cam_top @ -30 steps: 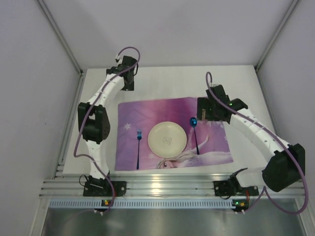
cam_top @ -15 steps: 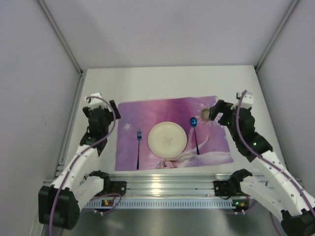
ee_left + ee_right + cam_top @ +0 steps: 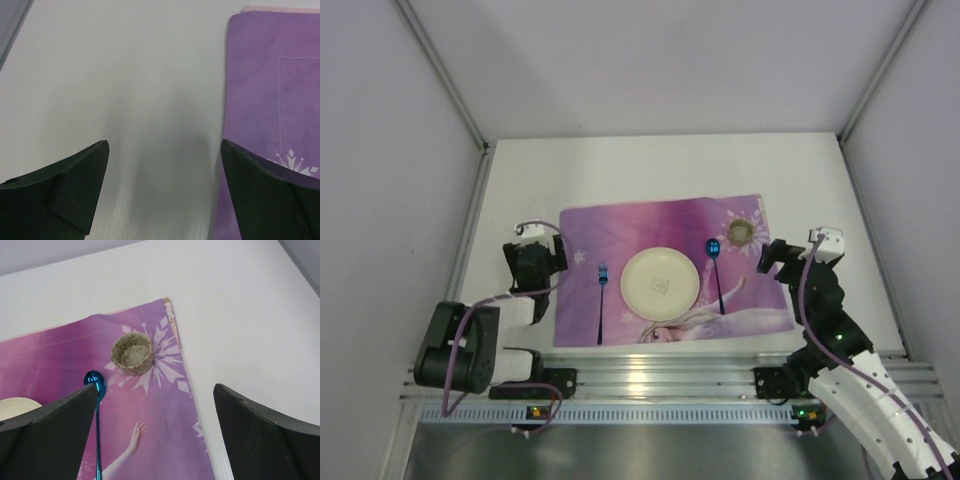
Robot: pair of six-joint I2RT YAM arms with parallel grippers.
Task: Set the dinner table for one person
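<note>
The dinner table (image 3: 650, 165) is a white top carrying a purple placemat (image 3: 670, 225). On the mat a cream plate (image 3: 660, 283) lies in the middle. A blue fork (image 3: 602, 300) is left of it and a blue spoon (image 3: 716, 270) is right of it. A small speckled cup (image 3: 739, 232) stands upright at the mat's far right corner, also in the right wrist view (image 3: 131, 354). My left gripper (image 3: 538, 252) hangs open over bare table (image 3: 125, 75) beside the mat's left edge (image 3: 270, 90). My right gripper (image 3: 782, 255) is open and empty, on the near side of the cup, over the mat's right edge (image 3: 156, 387).
A ribbed aluminium rail (image 3: 660, 380) runs along the near edge between the two arm bases. Grey walls close in the table on the left, right and far sides. The spoon's bowl (image 3: 95, 381) and the plate's rim (image 3: 17, 407) show beside the right gripper's left finger.
Both arms have folded back toward their bases. The right gripper drew away from the cup, which stays on the mat's corner. The left gripper came from the far left down beside the mat.
</note>
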